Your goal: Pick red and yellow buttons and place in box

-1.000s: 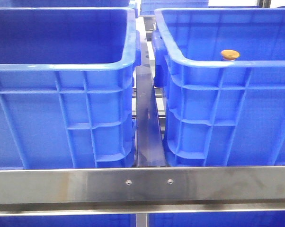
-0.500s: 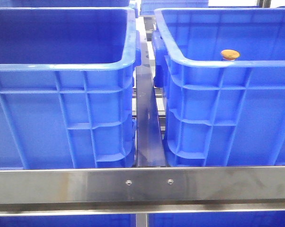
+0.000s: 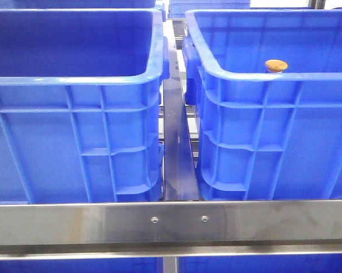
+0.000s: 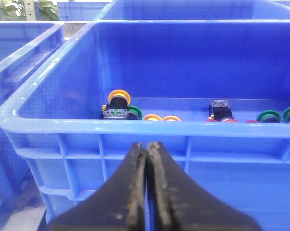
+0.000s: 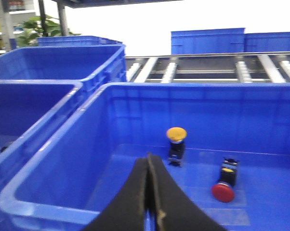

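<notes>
The left claw (image 4: 147,159) is pressed together, empty, outside a blue box (image 4: 135,127) holding buttons (image 4: 119,96). The right claw (image 5: 149,168) is likewise together over another box (image 5: 63,159) with a yellow button (image 5: 176,134) and a red button (image 5: 223,191).

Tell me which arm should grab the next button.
Left, probably. The left hand faces the crate of mixed buttons, a yellow button just past its rim. The right hand points into the box showing only a second yellow button and a red button, seemingly already sorted.

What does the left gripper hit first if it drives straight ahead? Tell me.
Most likely the near outer wall of the blue crate. The shut left gripper points at it just below the rim, short of the buttons inside, though depth is unclear.
</notes>
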